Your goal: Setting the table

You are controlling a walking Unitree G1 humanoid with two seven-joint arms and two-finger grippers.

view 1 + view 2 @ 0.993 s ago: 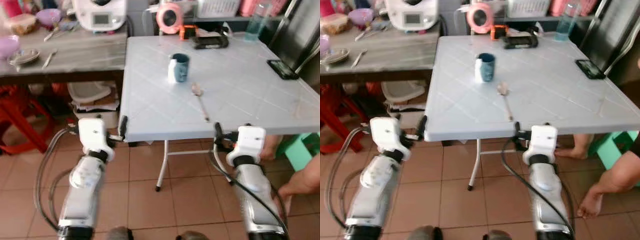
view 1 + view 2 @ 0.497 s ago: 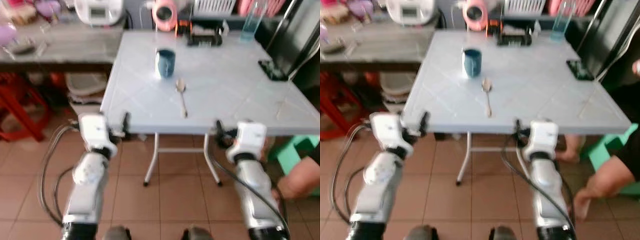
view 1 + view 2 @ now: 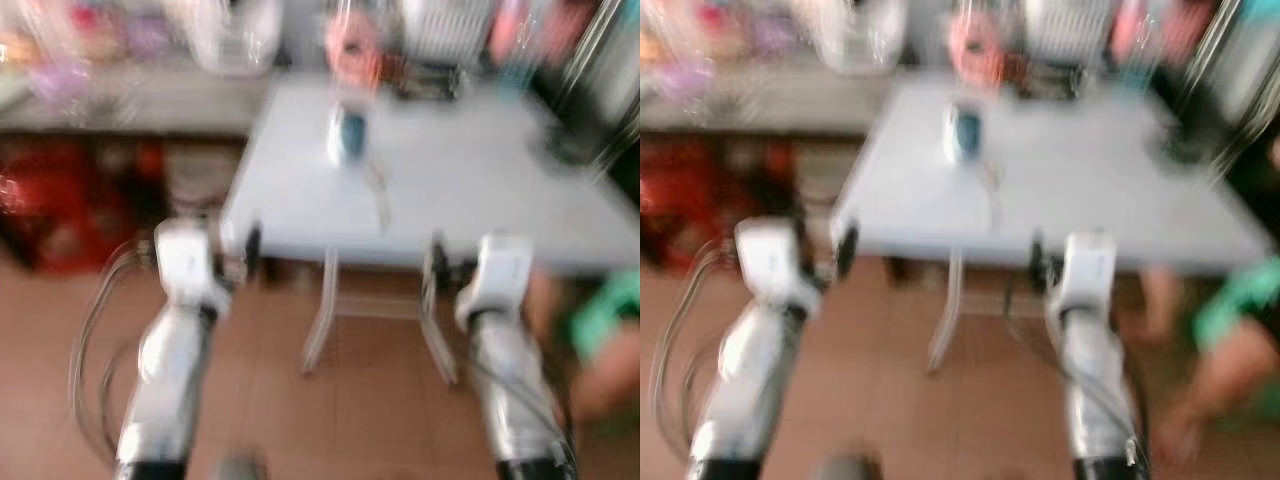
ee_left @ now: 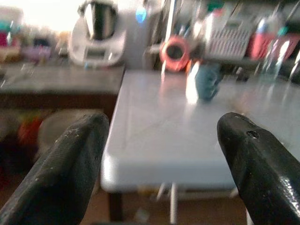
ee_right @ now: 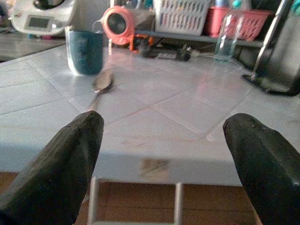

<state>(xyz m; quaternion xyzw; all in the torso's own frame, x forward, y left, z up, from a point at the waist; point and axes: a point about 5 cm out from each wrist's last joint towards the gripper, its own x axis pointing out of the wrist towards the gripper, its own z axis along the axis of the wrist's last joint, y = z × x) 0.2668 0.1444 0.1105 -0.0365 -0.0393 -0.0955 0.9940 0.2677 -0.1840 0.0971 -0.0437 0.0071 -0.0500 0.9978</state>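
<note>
A blue mug (image 5: 85, 52) stands on the white folding table (image 3: 470, 190), towards its far left. A metal spoon (image 5: 101, 84) lies just in front of the mug, handle towards me. My left gripper (image 4: 159, 159) is open, level with the table's near left corner and holding nothing. My right gripper (image 5: 161, 154) is open as well, just short of the table's front edge, facing the spoon and mug. Both eye views are heavily blurred; the silver arms reach forward below the table edge.
A wooden counter (image 4: 56, 79) with a white appliance (image 4: 96, 30) stands left of the table, a red stool (image 3: 50, 200) beneath it. A pink round object (image 5: 117, 21), a basket (image 5: 180, 14) and a bottle (image 5: 225, 37) line the far side. A person's leg (image 3: 1230, 350) is at right.
The eye views have gone blurred and shifted slightly, so the camera is moving. Both arms are moving before the table, grippers still open.
</note>
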